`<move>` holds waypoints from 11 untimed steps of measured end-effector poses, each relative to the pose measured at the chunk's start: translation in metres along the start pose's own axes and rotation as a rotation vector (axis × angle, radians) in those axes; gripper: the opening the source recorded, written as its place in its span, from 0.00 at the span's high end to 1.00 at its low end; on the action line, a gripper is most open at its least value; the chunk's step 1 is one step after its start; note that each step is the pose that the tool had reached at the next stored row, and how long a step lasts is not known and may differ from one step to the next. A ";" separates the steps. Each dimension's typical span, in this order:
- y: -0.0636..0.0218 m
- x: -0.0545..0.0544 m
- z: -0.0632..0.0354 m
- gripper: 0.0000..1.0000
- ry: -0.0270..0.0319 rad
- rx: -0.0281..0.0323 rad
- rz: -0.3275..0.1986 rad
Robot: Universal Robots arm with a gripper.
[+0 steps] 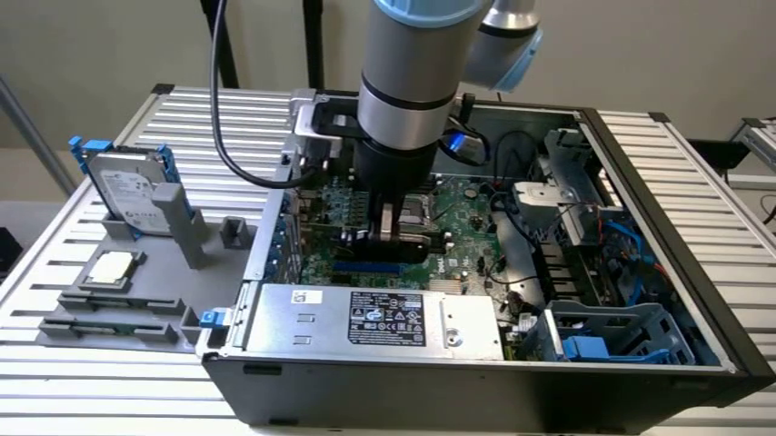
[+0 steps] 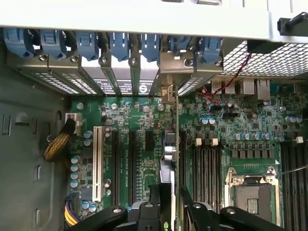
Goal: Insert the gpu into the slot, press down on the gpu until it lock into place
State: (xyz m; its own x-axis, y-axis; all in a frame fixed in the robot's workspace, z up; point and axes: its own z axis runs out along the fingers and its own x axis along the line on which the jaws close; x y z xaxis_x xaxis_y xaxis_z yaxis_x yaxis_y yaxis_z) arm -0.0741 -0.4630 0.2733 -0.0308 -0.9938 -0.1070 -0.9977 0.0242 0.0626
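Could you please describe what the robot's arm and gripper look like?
The arm is a silver-grey cylinder with a black band and light-blue joint caps. Its wrist section and gripper are black, and a black cable loops to it.

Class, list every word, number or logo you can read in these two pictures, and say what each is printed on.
"DELL" can be read, printed on the motherboard.
Black-and-white label on the power supply: print too small.
Sticker on the hard drive: blurred.
Other white lettering on the motherboard: too small.
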 end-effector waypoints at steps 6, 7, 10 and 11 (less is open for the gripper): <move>0.0000 0.000 0.0032 0.74 0.0002 -0.0001 0.000; 0.0000 0.000 0.0035 0.74 0.0002 -0.0002 0.000; 0.0002 0.000 0.0040 0.74 0.0000 -0.0001 -0.001; 0.0003 0.000 0.0040 0.74 0.0002 -0.0002 -0.001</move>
State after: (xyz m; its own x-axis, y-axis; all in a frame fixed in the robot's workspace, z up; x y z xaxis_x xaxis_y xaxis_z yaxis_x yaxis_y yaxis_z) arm -0.0747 -0.4630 0.2693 -0.0302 -0.9938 -0.1069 -0.9978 0.0236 0.0627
